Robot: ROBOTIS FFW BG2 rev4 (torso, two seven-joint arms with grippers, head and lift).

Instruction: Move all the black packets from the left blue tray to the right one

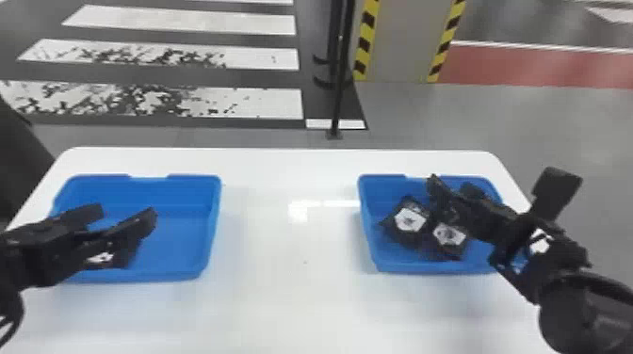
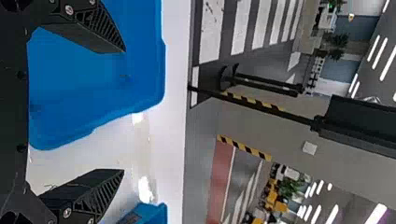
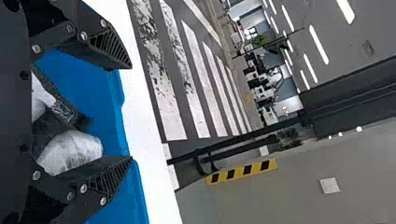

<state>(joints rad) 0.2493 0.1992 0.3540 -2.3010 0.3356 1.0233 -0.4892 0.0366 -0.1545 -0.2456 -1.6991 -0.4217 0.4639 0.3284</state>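
Packets [image 1: 409, 222] in right tray [image 1: 414, 267]

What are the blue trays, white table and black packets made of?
Left tray, right tray: probably smooth plastic, with rounded moulded corners. Table: hard, glossy, maybe laminate; it reflects light. Black packets: perhaps plastic film, with uneven edges; finish unclear.

Left rectangular blue plastic tray [image 1: 155, 274]: near tabletop's [image 1: 282, 306] far-left corner
Right rectangular blue plastic tray [image 1: 400, 267]: near far-right corner
Black packets [image 1: 409, 221]: white hexagonal labels up, bunched inside right tray
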